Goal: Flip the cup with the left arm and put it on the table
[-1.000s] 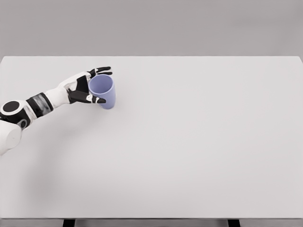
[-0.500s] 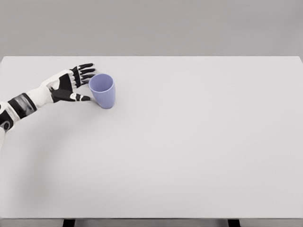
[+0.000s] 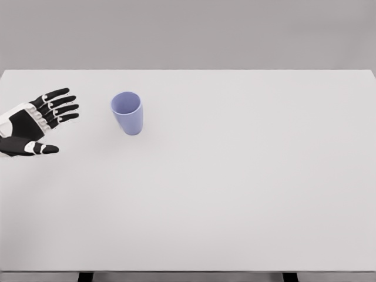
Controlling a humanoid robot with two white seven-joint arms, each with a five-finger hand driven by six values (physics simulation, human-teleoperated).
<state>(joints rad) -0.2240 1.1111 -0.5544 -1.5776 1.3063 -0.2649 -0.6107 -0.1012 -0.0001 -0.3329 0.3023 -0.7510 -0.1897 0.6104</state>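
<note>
A light blue cup point(image 3: 127, 113) stands upright on the white table point(image 3: 235, 176), mouth up, in the left part of the head view. My left hand point(image 3: 56, 126) hovers at the picture's left edge, well to the left of the cup and apart from it. Its fingers point(image 3: 59, 106) are spread wide and the thumb points right; it holds nothing. The right arm does not show.
The table's far edge point(image 3: 188, 70) meets a plain grey wall. Its near edge point(image 3: 188, 271) runs along the bottom of the picture, with two dark legs below it.
My left hand let go of the cup, spread its fingers and drew back to the left edge. The cup stays upright in the same spot.
</note>
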